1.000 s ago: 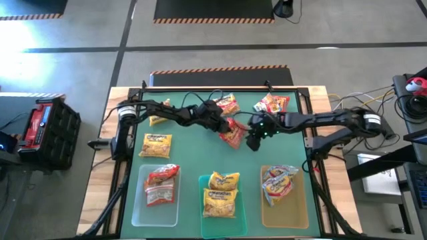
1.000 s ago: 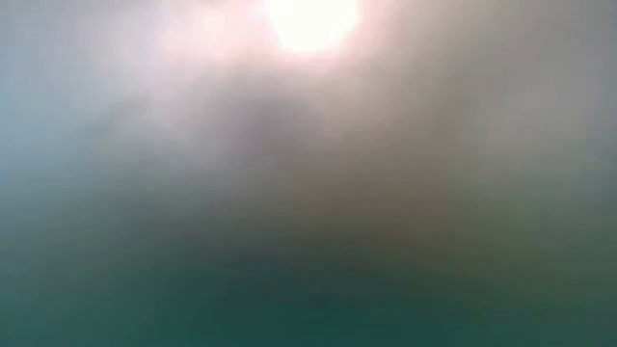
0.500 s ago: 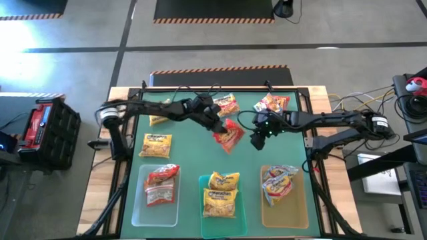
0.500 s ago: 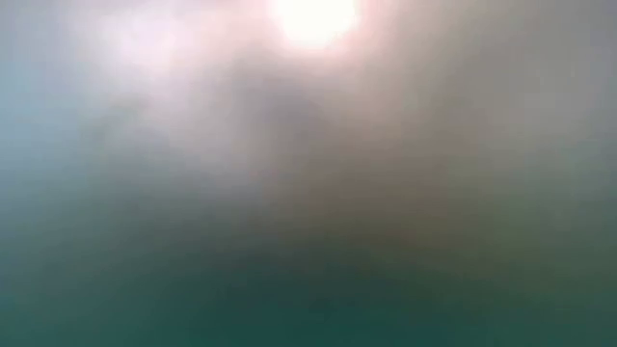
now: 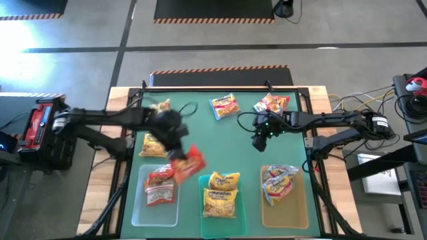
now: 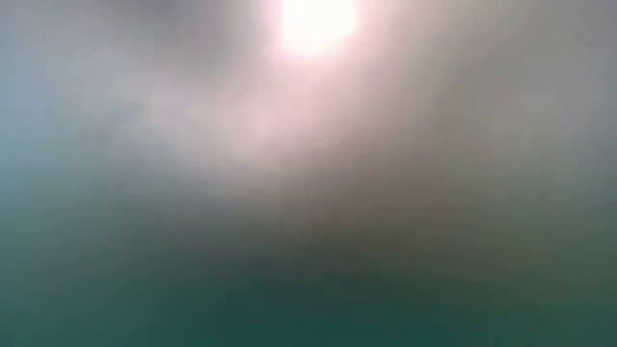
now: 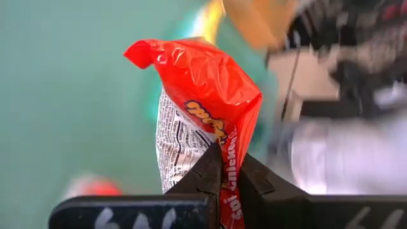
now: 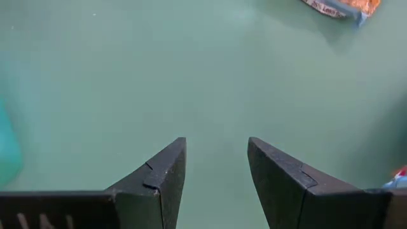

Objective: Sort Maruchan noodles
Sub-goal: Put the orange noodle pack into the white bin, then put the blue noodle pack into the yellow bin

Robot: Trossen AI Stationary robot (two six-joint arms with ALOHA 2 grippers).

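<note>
Overhead, I see my left end effector (image 5: 179,155) pinched tight on a red noodle packet (image 5: 187,164), which it holds above the green desk (image 5: 220,143). From the left wrist camera the two dark fingers (image 7: 206,172) meet on the packet's (image 7: 203,108) lower edge, and the packet stands up from them, red on one face with a white printed panel on the other.

Just beside this end effector, toward the near edge, sits the clear tray (image 5: 155,207) holding two red and white packets (image 5: 162,183). Next along is the teal tray (image 5: 222,217) with yellow packets (image 5: 222,193), and beyond it the amber tray (image 5: 283,203) with two overlapping packets, blue-silver and yellow. On the held packet's other side a yellow packet (image 5: 153,144) lies loose on the desk, and another (image 5: 160,105) lies near the far edge.

My right end effector (image 5: 259,140) hangs over bare desk well apart from the left one, its fingers (image 8: 159,175) parted a moderate way with nothing between them. Beyond it, toward the far edge, lie two more packets: one (image 5: 224,105) yellow-orange, one (image 5: 271,103) red and white.

The low camera shows only haze.
</note>
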